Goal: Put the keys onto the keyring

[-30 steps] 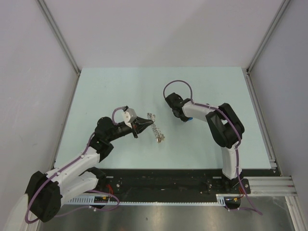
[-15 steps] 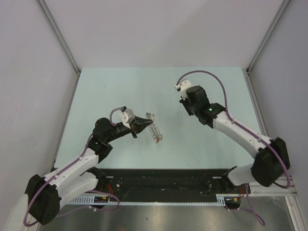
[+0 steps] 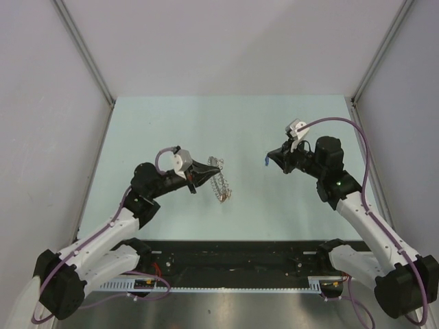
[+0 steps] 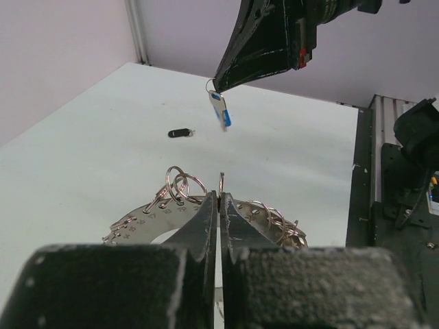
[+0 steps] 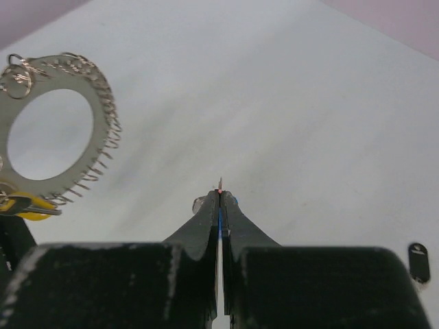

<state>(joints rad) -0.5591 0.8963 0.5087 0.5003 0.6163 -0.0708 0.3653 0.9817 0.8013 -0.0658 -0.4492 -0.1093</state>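
The step in hand looks like carrying the blue key across to the keyring. To do it well, the left side should hold the ring steady. The right side should come in slowly and line the key's top loop up with one free loop on the rim, not push against the metal. The key hangs loosely, so I judge a jerky move could twist it off target.

At the left of the overhead view, the left arm rises from the lower left corner with its elbow low and its wrist pointing right. The left fingers are pinched shut on the keyring's rim, holding it lifted and on edge just left of centre. The yellow key sits at the ring's lower edge and seems already threaded (the right wrist view crops it at the frame's left side).

Right of centre and well apart from the ring, the blue key dangles in the air. It is clamped at its top end by the right fingers, which are closed tight on it. The right arm stretches up and left from the lower right corner, its wrist about level with the ring. The black key lies loose on the worktop.
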